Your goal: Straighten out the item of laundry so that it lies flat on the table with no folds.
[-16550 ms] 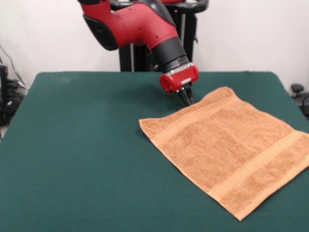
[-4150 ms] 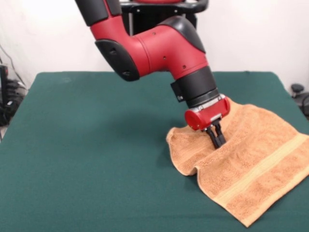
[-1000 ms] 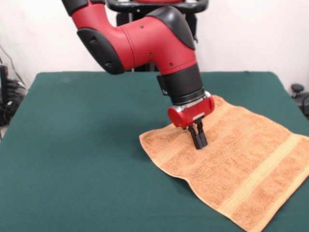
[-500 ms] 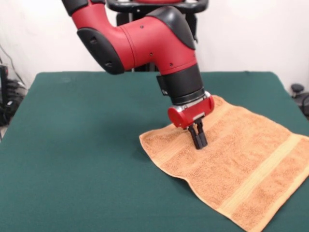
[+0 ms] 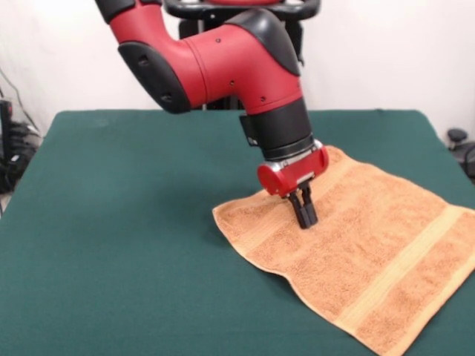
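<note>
The item of laundry point(image 5: 356, 252), an orange-tan terry towel, lies spread on the right front part of the dark green table point(image 5: 126, 222). Its left corner points toward the table's middle, and its right side runs off the picture's edge. A slight ripple shows along its front-left edge. A paler woven band crosses it near the front right. The red and black arm comes down from above. My gripper point(image 5: 304, 216) has its black fingers close together, tips pressed into the cloth well to the right of the towel's left corner.
The table's right edge lies close to the towel. A black stand shows at the far side, behind the arm, and dark cables and gear sit off the table's left side.
4.2 s ago the towel was bunched with a fold under the gripper; the gripper has since drawn it leftward and it lies spread. Over the last second the corner crept slightly left.
</note>
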Controlling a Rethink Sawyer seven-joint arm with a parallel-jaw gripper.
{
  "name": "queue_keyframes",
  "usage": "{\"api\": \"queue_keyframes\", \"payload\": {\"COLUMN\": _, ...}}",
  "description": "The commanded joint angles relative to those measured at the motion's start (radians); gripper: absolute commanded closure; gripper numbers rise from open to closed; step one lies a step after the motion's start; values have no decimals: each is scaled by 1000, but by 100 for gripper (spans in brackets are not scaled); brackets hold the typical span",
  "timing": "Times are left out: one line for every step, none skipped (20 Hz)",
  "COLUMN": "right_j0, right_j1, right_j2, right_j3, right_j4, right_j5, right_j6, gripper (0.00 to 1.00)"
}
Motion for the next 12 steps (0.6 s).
{"api": "queue_keyframes", "payload": {"right_j0": -28, "right_j1": 80, "right_j2": -185, "right_j3": -22, "right_j4": -133, "right_j5": 447, "right_j6": -339, "gripper": 100}}
{"api": "queue_keyframes", "payload": {"right_j0": -26, "right_j1": 81, "right_j2": -185, "right_j3": -24, "right_j4": -134, "right_j5": 449, "right_j6": -340, "gripper": 100}}
{"api": "queue_keyframes", "payload": {"right_j0": -27, "right_j1": 81, "right_j2": -185, "right_j3": -24, "right_j4": -136, "right_j5": 452, "right_j6": -346, "gripper": 100}}
{"api": "queue_keyframes", "payload": {"right_j0": -27, "right_j1": 81, "right_j2": -184, "right_j3": -24, "right_j4": -137, "right_j5": 455, "right_j6": -348, "gripper": 100}}
{"api": "queue_keyframes", "payload": {"right_j0": -29, "right_j1": 80, "right_j2": -183, "right_j3": -23, "right_j4": -138, "right_j5": 460, "right_j6": -355, "gripper": 100}}
{"api": "queue_keyframes", "payload": {"right_j0": -32, "right_j1": 79, "right_j2": -181, "right_j3": -21, "right_j4": -140, "right_j5": 462, "right_j6": -358, "gripper": 100}}
{"api": "queue_keyframes", "payload": {"right_j0": -35, "right_j1": 78, "right_j2": -179, "right_j3": -19, "right_j4": -142, "right_j5": 466, "right_j6": -363, "gripper": 100}}
{"api": "queue_keyframes", "payload": {"right_j0": -36, "right_j1": 77, "right_j2": -177, "right_j3": -19, "right_j4": -142, "right_j5": 469, "right_j6": -364, "gripper": 100}}
{"api": "queue_keyframes", "payload": {"right_j0": -36, "right_j1": 77, "right_j2": -175, "right_j3": -19, "right_j4": -144, "right_j5": 471, "right_j6": -366, "gripper": 100}}
{"api": "queue_keyframes", "payload": {"right_j0": -35, "right_j1": 77, "right_j2": -175, "right_j3": -20, "right_j4": -145, "right_j5": 472, "right_j6": -365, "gripper": 100}}
{"api": "queue_keyframes", "payload": {"right_j0": -36, "right_j1": 76, "right_j2": -175, "right_j3": -20, "right_j4": -148, "right_j5": 473, "right_j6": -369, "gripper": 100}}
{"api": "queue_keyframes", "payload": {"right_j0": -36, "right_j1": 76, "right_j2": -175, "right_j3": -20, "right_j4": -149, "right_j5": 474, "right_j6": -370, "gripper": 100}}
